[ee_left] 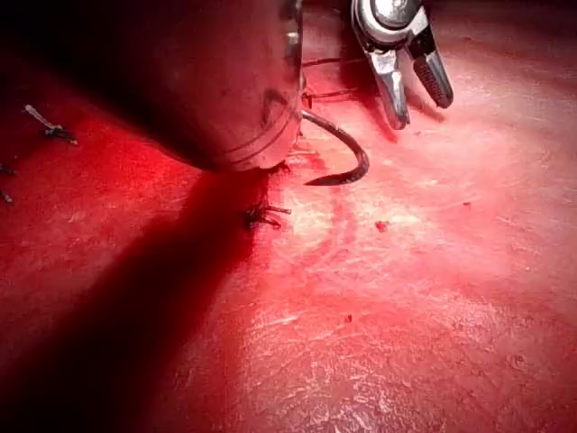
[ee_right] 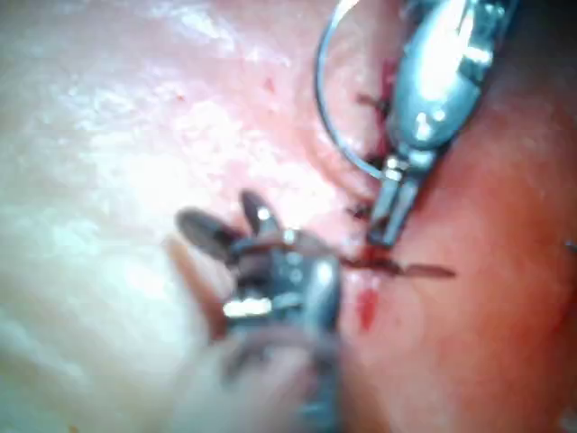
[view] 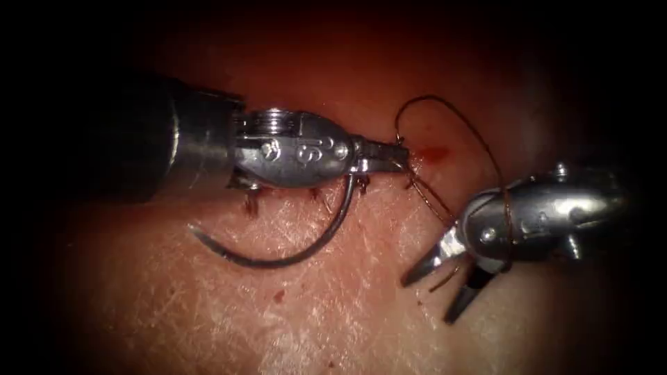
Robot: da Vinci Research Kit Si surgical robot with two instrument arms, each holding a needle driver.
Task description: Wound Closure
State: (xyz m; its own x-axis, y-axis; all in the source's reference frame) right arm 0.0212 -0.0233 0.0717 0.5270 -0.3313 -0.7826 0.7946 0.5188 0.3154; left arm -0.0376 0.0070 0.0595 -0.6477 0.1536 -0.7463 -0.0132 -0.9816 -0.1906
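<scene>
Endoscope view: left tool grips the needle near its tail end, free of the tissue; right tool gapes empty, thread looped over it.

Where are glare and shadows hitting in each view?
Endoscope view: glare on the silver left tool, shut on the curved steel needle near its thread end, clear of the pale tissue; brown thread drapes the open, empty right tool. Left wrist view: shaft shadow darkens the tissue. Right wrist view: bright highlights on both tools.
</scene>
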